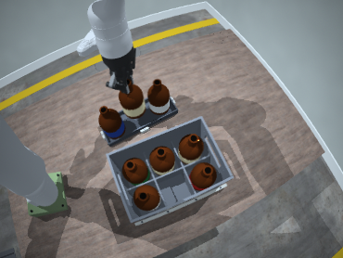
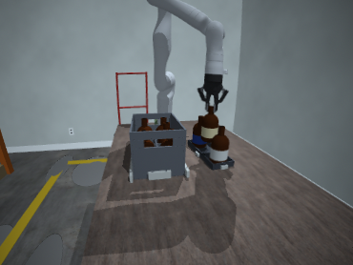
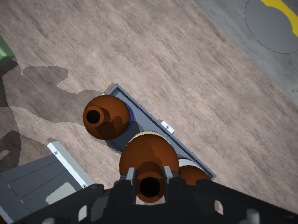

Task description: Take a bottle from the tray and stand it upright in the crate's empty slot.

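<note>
Clamped by the hand [image 1: 124, 85] at its neck, the cream-label bottle [image 1: 132, 100] is held over the tray's [image 1: 172, 108] middle, beside the crate [image 1: 210, 139], whose near-middle slot [image 1: 175, 191] is left vacant.

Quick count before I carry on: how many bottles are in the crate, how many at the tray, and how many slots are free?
Bottles in the crate: 5
Bottles at the tray: 3, counting the cream-labelled bottle the gripper has its jaws shut on at the neck
Free crate slots: 1
Total bottles: 8
</note>
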Controlling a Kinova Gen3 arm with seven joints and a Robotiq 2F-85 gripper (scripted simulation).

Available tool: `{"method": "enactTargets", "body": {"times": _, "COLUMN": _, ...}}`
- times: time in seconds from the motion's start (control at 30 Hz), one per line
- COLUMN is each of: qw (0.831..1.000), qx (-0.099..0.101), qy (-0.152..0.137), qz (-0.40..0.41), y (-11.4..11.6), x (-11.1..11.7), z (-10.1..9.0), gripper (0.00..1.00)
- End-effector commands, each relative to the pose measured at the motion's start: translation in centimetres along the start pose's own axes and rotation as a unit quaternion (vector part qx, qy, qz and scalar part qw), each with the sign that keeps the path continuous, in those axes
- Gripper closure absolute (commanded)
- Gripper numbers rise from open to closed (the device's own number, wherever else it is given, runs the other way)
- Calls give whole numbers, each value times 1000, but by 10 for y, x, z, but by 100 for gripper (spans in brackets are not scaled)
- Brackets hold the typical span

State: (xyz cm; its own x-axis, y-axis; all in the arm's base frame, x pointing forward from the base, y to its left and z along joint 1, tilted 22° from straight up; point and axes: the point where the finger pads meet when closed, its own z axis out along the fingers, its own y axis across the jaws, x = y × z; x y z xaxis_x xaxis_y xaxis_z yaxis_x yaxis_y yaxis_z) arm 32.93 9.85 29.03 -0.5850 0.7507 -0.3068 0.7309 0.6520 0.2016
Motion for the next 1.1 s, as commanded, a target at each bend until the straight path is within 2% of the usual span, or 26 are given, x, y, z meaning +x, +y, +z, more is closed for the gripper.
{"method": "enactTargets", "body": {"times": 0.0, "qw": 1000, "qx": -4, "qy": 0, "qz": 0, "y": 2, "x": 0, "z": -5, "gripper": 100}}
{"method": "enactTargets", "body": {"times": 0.5, "qw": 1000, "qx": -4, "qy": 0, "qz": 0, "y": 2, "x": 0, "z": -15, "gripper": 100}}
{"method": "enactTargets", "body": {"times": 1.07, "qw": 1000, "qx": -4, "qy": 0, "qz": 0, "y": 2, "x": 0, "z": -16, "gripper": 100}}
